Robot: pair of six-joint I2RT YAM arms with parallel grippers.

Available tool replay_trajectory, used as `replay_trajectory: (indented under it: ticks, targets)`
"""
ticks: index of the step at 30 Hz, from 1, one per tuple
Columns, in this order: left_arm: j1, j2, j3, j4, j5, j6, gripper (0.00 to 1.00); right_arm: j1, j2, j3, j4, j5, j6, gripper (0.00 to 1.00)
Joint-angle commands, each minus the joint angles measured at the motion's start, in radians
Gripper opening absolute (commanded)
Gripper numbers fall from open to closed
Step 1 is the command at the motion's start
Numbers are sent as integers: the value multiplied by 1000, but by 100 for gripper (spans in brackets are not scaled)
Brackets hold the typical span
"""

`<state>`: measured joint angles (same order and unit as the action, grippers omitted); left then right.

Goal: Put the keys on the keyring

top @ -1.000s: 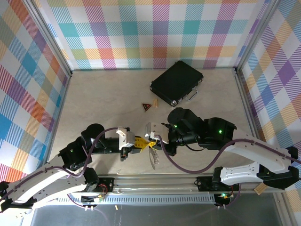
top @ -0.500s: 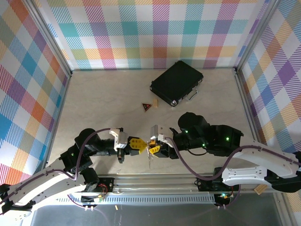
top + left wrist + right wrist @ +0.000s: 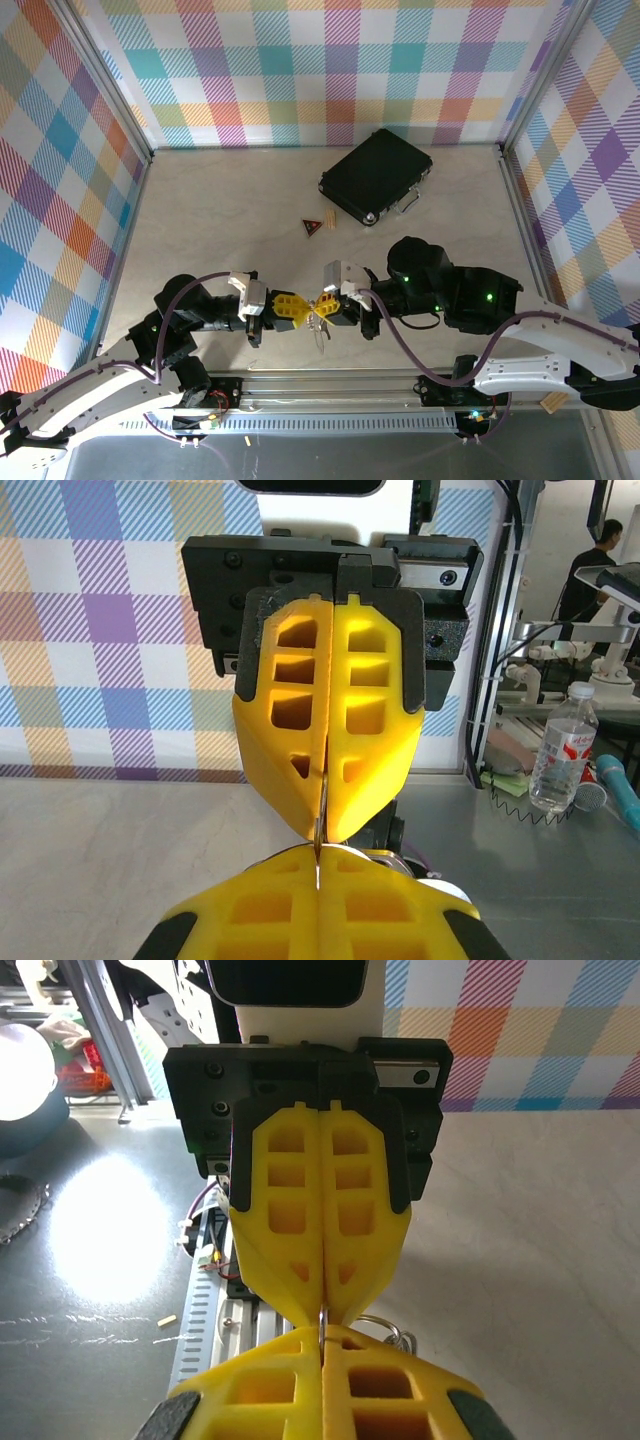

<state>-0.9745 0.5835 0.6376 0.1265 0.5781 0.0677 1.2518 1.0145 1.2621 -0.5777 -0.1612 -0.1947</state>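
Note:
My left gripper (image 3: 306, 309) and right gripper (image 3: 326, 306) meet tip to tip high over the near part of the table. Both are shut on a thin silvery metal loop, the keyring (image 3: 319, 322), which hangs a little below them. In the left wrist view my gripper (image 3: 318, 858) pinches the ring's edge (image 3: 318, 832) below the right gripper's fingers (image 3: 370, 770). In the right wrist view my gripper (image 3: 322, 1338) nips the keyring (image 3: 385, 1326), with the left gripper's fingers (image 3: 285, 1250) above it. I cannot make out the keys.
A black case (image 3: 375, 178) with metal latches lies at the back, right of centre. A small red-and-black triangular tag (image 3: 312, 226) and a small tan block (image 3: 329, 218) lie in front of it. The metal rail (image 3: 330, 386) runs along the near edge.
The right gripper rose a little, opened briefly and shut on the ring. The left gripper drew back slightly to the left.

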Motion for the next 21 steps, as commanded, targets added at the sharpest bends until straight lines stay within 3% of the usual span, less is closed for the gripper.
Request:
replay_trajectory:
  ticks: [1, 2, 5, 6, 13, 21]
  targets:
    - [-7, -20, 9, 3, -6, 24, 0, 9, 18, 28, -19, 34, -19, 0]
    - [-7, -22, 22, -41, -26, 45, 0, 9, 23, 42, -45, 47, -30, 0]
    - [-7, -24, 70, -175, -82, 110, 26, 9, 51, 96, -140, 80, -68, 0]
    - [-7, -21, 82, -204, -95, 126, 29, 10, 64, 116, -172, 85, -79, 0]
    - [-7, 17, 136, -297, -136, 171, 27, 27, 187, 261, -383, 136, -141, 0]
    - [-7, 63, 139, -270, -121, 163, 19, 31, 204, 280, -381, 150, -137, 0]
